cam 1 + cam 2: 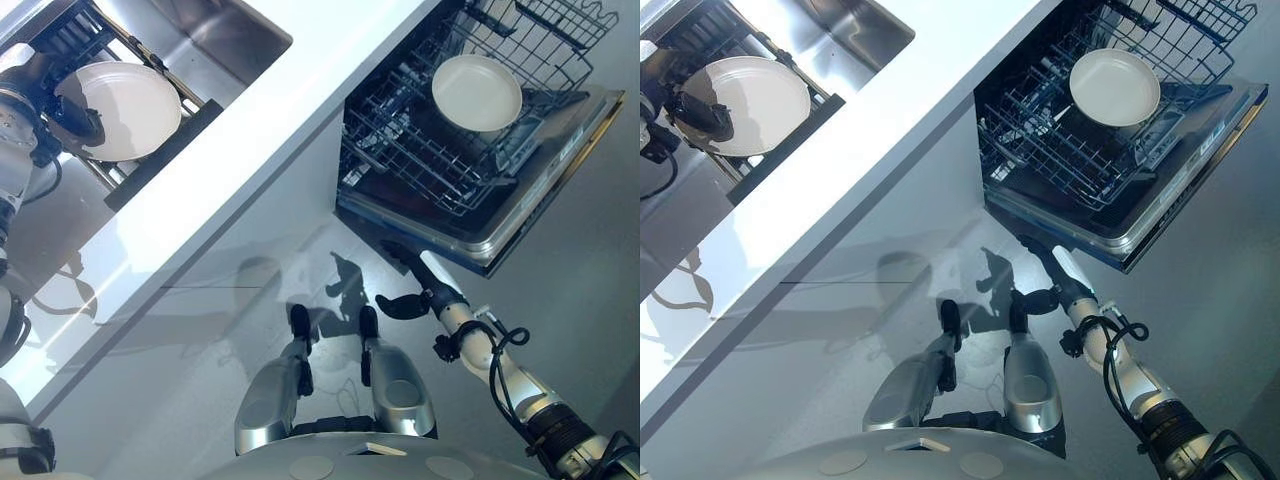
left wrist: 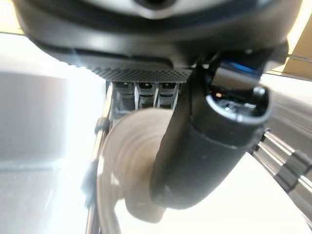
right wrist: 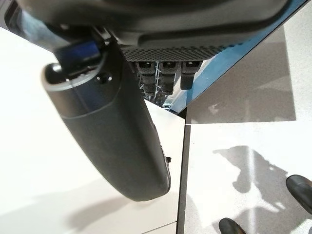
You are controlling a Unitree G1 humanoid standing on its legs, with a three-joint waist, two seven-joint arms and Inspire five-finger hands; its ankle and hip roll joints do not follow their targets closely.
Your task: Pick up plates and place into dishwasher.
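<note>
Left hand (image 1: 75,118) at near rim of plate (image 1: 125,108) lying flat on sink rack (image 1: 160,150), grip unclear; right hand (image 1: 415,290) relaxed, empty, beside dishwasher (image 1: 470,235).

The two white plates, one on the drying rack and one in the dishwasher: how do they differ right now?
The rack plate sits on the drying rack in the sink, with the left hand at its edge; the dishwasher plate lies untouched in the lower basket. The rack plate looks flatter, the dishwasher plate deeper. Both are round and white.

left robot hand (image 1: 72,118) open, right robot hand (image 1: 412,290) hanging low, fingers relaxed
</note>
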